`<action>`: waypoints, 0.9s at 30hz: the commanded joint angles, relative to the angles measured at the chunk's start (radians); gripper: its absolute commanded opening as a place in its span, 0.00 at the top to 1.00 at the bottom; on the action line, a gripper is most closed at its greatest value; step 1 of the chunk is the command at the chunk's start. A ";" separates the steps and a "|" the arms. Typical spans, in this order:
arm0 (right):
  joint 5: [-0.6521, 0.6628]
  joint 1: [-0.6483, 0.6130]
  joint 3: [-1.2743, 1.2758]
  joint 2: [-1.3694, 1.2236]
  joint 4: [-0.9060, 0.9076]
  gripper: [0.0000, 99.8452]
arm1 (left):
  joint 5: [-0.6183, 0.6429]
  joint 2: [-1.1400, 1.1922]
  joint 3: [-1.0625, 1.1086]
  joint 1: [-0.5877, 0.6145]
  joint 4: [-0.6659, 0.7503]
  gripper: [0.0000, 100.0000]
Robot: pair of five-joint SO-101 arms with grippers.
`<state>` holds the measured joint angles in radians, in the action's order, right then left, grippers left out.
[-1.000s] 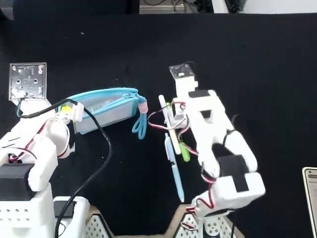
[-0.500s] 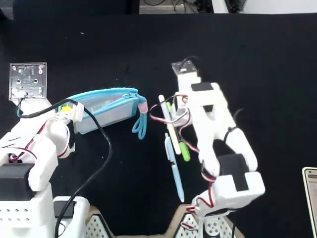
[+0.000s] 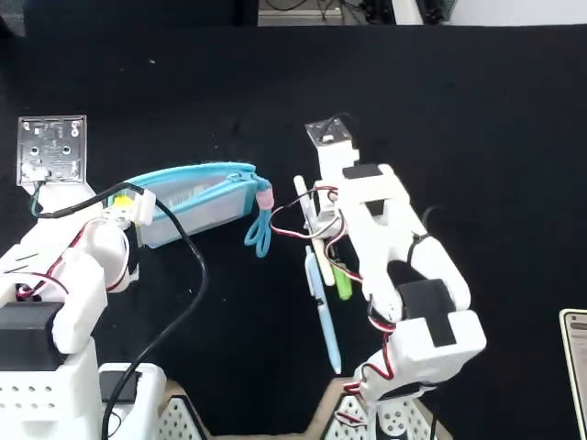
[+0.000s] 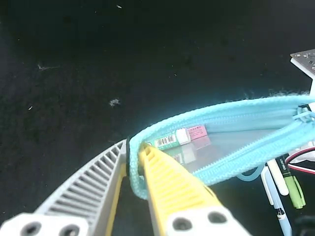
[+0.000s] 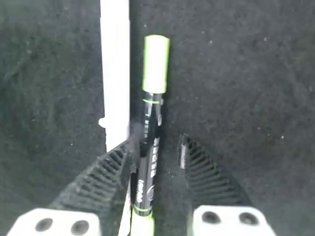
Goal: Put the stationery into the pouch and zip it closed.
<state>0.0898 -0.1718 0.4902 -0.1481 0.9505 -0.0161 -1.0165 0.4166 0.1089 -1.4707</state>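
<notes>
The light-blue fabric pouch with a translucent side [image 3: 197,197] is laid on the black cloth-covered table [image 3: 477,110] at about nine o'clock from the centre of the high view, its zip undone so that the mouth is left gaping for loading; a small labelled pink-and-white item [image 4: 189,133] is seen through the opening. The pouch is judged to be steadied by the left gripper [image 4: 140,164], whose grey and yellow jaws are clenched on the rim at the pouch's nine o'clock end, while the pink zip pull with its blue loop [image 3: 262,220] is left free at the three o'clock end. The left arm is folded low, its wrist tilted down over the held end. At three o'clock of the pouch, near it but apart, three pieces of stationery are laid side by side, roughly along the twelve-to-six line: a long white pen [image 3: 305,209], a black marker with lime-green caps [image 5: 152,123] and a pale blue pen [image 3: 324,316] nearer six o'clock. The right arm is stretched forward over them with its wrist bent downward, and the right gripper [image 5: 156,155] is lowered with its claw released, the black jaws set astride the marker's barrel, which lies close against one jaw and apart from the other; the white pen is just outside the gap. Nothing is grasped there yet, so the step in hand is judged to be the pick-up of the marker
</notes>
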 commanded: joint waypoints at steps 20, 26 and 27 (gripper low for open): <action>0.058 0.144 -0.113 0.028 0.181 0.99 | -0.012 0.006 0.047 -0.001 -0.005 0.97; 0.226 0.287 -0.179 0.047 0.313 0.99 | -0.012 0.006 0.047 -0.001 -0.005 0.97; 0.238 0.305 -0.176 0.039 0.307 0.99 | -0.012 0.006 0.047 -0.001 -0.005 0.97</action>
<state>0.2754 0.0675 0.3598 -0.1496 1.2375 -0.0161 -1.0165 0.4166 0.1089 -1.4707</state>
